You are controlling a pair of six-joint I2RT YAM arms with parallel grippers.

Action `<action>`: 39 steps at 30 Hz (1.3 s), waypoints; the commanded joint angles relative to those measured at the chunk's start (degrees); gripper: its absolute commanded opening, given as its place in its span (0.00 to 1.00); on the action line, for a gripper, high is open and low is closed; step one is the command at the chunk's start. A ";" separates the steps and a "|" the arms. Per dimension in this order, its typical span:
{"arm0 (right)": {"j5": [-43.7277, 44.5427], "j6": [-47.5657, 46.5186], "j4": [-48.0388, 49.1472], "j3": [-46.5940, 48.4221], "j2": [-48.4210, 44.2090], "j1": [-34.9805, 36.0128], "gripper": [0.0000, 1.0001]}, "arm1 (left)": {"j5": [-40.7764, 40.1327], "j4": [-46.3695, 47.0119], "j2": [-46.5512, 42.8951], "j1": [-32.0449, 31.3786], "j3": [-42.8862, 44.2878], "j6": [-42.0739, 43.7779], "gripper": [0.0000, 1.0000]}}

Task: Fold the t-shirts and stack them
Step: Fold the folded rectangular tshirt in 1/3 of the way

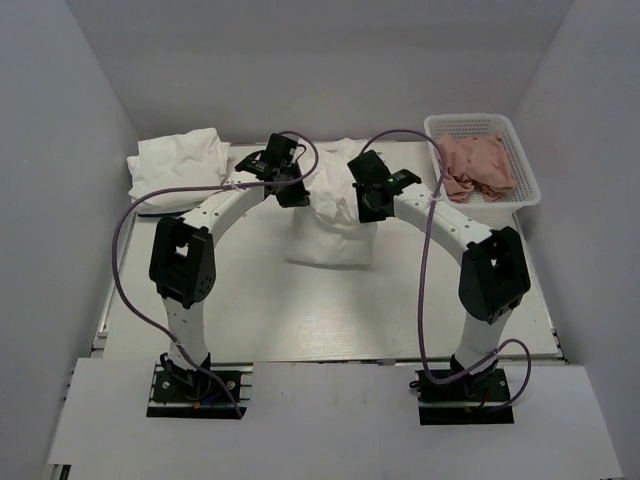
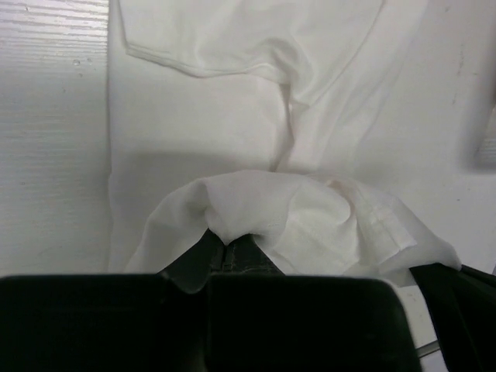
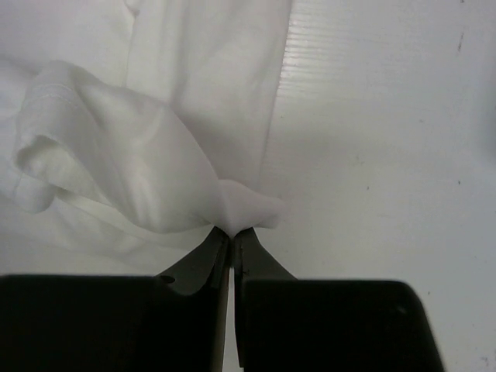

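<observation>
A white t-shirt [image 1: 330,225] lies on the table's middle, its far part lifted between my two grippers. My left gripper [image 1: 290,190] is shut on a pinched fold of the shirt [image 2: 256,209], with the rest of the shirt spread flat below. My right gripper [image 1: 368,200] is shut on another edge of the same shirt [image 3: 147,163], pinched at its fingertips [image 3: 221,240]. A folded white bundle [image 1: 178,158] sits at the far left of the table. No print shows on any shirt.
A white plastic basket [image 1: 527,170] at the far right holds a crumpled pink cloth [image 1: 477,166]. Grey walls enclose the table on the left, back and right. Purple cables loop from both arms.
</observation>
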 commanded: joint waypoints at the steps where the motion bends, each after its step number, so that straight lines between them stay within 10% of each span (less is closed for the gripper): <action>1: -4.03 -4.66 4.06 3.46 2.74 -1.03 0.00 | 1.63 -0.41 0.58 1.21 2.04 1.35 0.00; 19: -6.41 -2.91 6.96 11.55 13.65 -5.60 0.08 | 5.76 4.51 7.17 4.55 2.73 1.35 0.02; 20: -6.84 -2.83 7.40 11.90 13.74 -5.78 0.13 | 5.76 4.51 8.48 4.55 3.78 1.35 0.14; 21: -6.76 -2.39 6.88 12.77 14.27 -6.13 0.37 | 6.55 3.82 8.49 5.16 4.93 1.35 0.58; 24: -7.20 -2.56 6.17 14.80 13.66 -6.84 0.76 | 7.17 3.81 8.50 5.17 8.71 2.66 0.99; 25: -8.42 -3.08 6.69 14.81 12.87 -7.01 0.90 | 7.17 3.81 7.79 5.69 9.33 3.53 1.00; 33: -27.65 -4.76 26.55 -12.41 -4.88 -5.08 0.90 | 4.45 5.21 -8.10 5.70 -10.83 4.07 1.00; 39: -34.80 -5.28 29.28 -12.53 -1.56 -0.95 0.90 | -3.63 1.18 -23.66 6.22 -26.85 1.97 1.00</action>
